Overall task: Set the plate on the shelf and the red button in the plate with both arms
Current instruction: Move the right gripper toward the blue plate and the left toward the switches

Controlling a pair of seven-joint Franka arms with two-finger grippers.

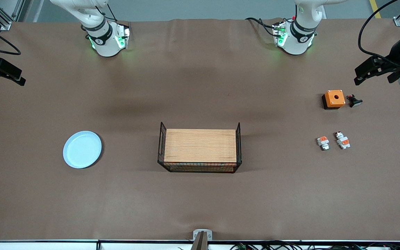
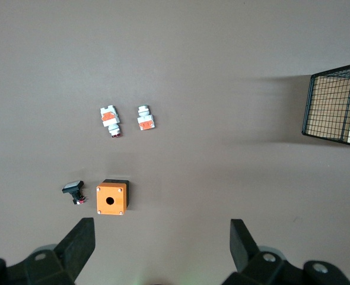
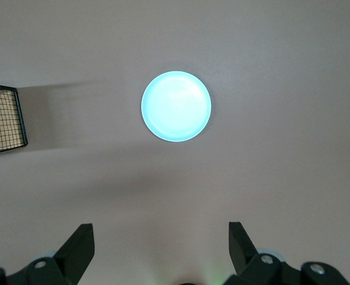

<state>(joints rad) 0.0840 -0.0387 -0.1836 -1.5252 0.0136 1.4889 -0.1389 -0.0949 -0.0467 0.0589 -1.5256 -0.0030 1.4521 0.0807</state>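
The pale-blue plate (image 1: 82,149) lies flat on the table toward the right arm's end; it also shows in the right wrist view (image 3: 176,106). The red button (image 1: 342,140), an elongated white block with an orange-red square and a dark end, lies toward the left arm's end, beside a shorter white-orange block (image 1: 323,142); it also shows in the left wrist view (image 2: 110,119). My left gripper (image 2: 160,228) hangs open and empty high over the table near the orange box. My right gripper (image 3: 160,231) hangs open and empty high over bare table near the plate.
A black wire basket (image 1: 200,168) with a wooden board in it stands mid-table. An orange box with a hole (image 1: 334,98) and a small black part (image 1: 354,101) lie farther from the front camera than the two white blocks.
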